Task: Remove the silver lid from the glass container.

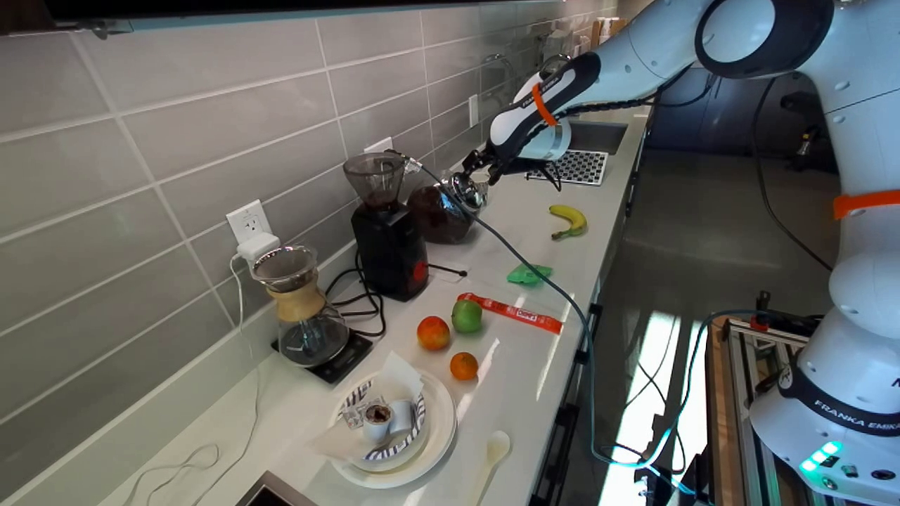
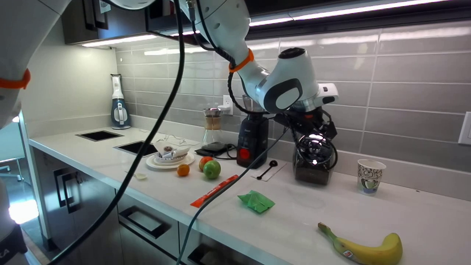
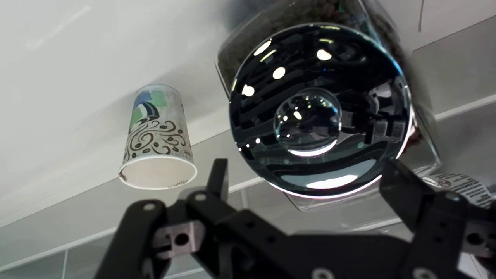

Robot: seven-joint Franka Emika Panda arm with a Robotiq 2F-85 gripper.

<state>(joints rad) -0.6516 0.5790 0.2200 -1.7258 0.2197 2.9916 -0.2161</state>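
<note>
Facing silver lid (image 3: 321, 112): spread hand (image 3: 306, 166); arm (image 1: 865, 151) reads "FRANKA EMIKA".

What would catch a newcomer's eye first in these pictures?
Probably the mirror-like silver lid on the glass container, large, right of centre in the wrist view, with the open gripper near it. Next, perhaps, the white robot arm stretched over the counter in both exterior views, then the yellow banana at the lower right of an exterior view.
</note>
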